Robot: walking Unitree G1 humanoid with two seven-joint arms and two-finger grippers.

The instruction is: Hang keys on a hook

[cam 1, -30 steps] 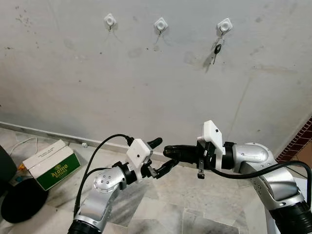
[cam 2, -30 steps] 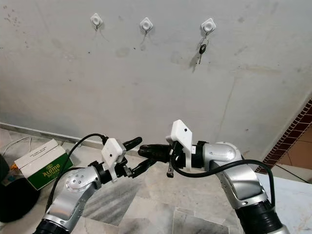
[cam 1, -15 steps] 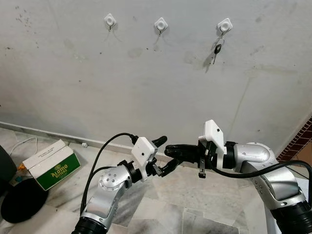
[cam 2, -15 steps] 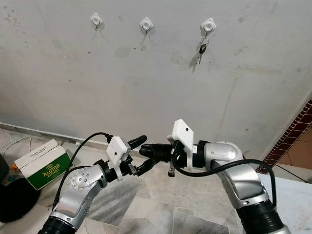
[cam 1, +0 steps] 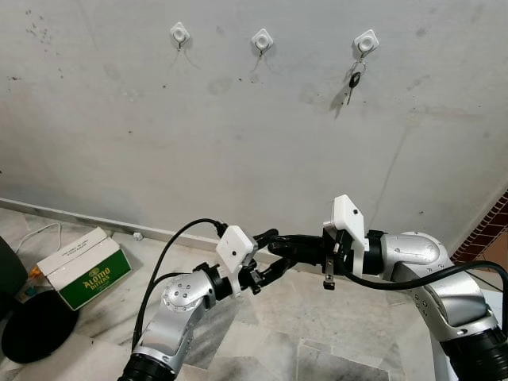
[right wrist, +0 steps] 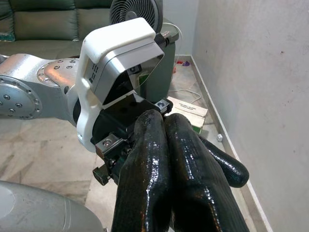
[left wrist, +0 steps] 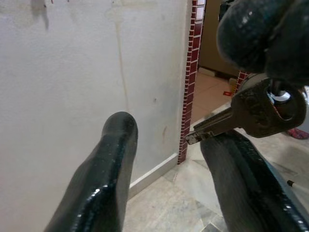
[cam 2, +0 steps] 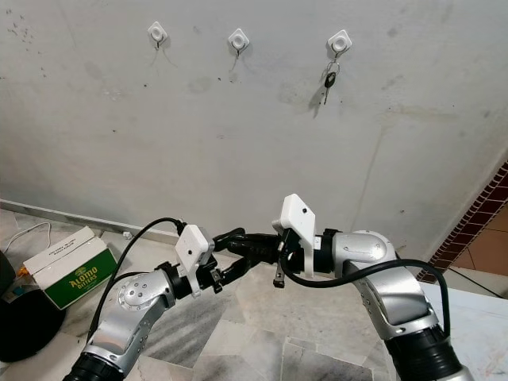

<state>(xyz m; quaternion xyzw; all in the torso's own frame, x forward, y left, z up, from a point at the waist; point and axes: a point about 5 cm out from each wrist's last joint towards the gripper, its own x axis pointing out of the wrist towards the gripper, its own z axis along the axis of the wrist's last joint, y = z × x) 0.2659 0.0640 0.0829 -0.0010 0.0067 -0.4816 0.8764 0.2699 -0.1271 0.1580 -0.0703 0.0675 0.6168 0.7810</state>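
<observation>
Three white hooks are stuck high on the grey wall: left hook (cam 1: pixel 179 32), middle hook (cam 1: pixel 262 38), right hook (cam 1: pixel 366 40). A dark key (cam 1: pixel 354 79) hangs from the right hook. At chest height my right gripper (cam 1: pixel 275 245) points left, shut on a second, brass-grey key (left wrist: pixel 251 113) by its head. My left gripper (cam 1: pixel 267 254) is open, with one finger (left wrist: pixel 113 154) beside the key's blade and the other just under it. In the right wrist view the right gripper's fingers (right wrist: pixel 161 159) are pressed together, facing the left wrist's white camera housing (right wrist: pixel 120 53).
A green and white box (cam 1: pixel 83 267) and a black round object (cam 1: pixel 36 325) lie on the marble floor at the left. A red brick edge (cam 1: pixel 484 226) marks the wall's right end. To my left are a sofa (right wrist: pixel 53 21) and a fan (right wrist: pixel 135 12).
My left gripper has moved slightly to the right, so its open fingers now bracket the right gripper's tips and the key. The right arm has barely moved.
</observation>
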